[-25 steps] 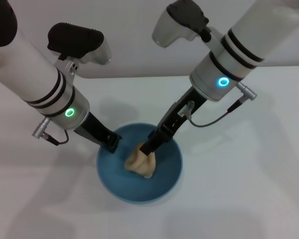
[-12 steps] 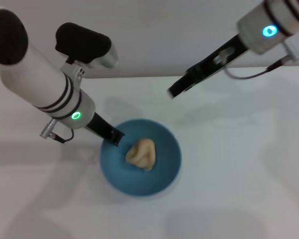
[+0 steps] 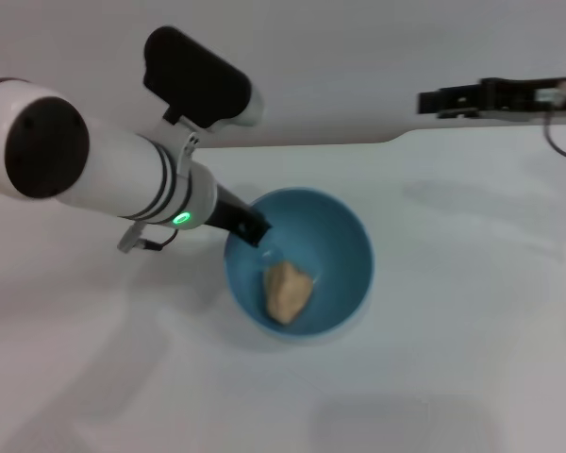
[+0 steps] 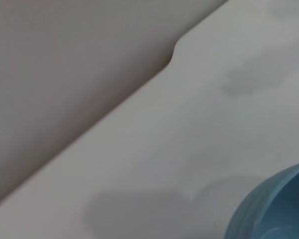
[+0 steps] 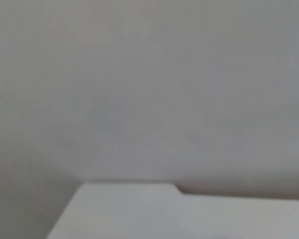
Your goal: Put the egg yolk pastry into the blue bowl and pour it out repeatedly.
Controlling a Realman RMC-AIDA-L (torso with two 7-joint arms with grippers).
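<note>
Now the left gripper (image 3: 253,229) sits at the rim of the blue bowl (image 3: 344,247), its dark fingers closed on the far-left edge where the rim meets the arm. The bowl is tipped, its mouth turned up toward the head camera and away from the arm, so that the whole glossy inside shows. Within it lies the egg yolk pastry (image 3: 287,292) — a lumpy tan piece resting low on the inner wall, just below the gripper and apart from the fingers. The bowl's underside is hidden, so whether it touches the white table (image 3: 453,359) or hangs just above it cannot be told; a soft shadow lies on the surface beneath and to the left of it.

From the left wrist camera only a curved slice of the bowl (image 4: 274,209) shows at one corner, with bare table and the table's back edge beyond.

Farther out, the right gripper (image 3: 434,100) is held high and well apart from the bowl, over the table's rear edge near the wall — a dark bar stretched level, fingers too slim and dark to tell whether parted or together. Its wrist camera shows only wall and a corner of table.
</note>
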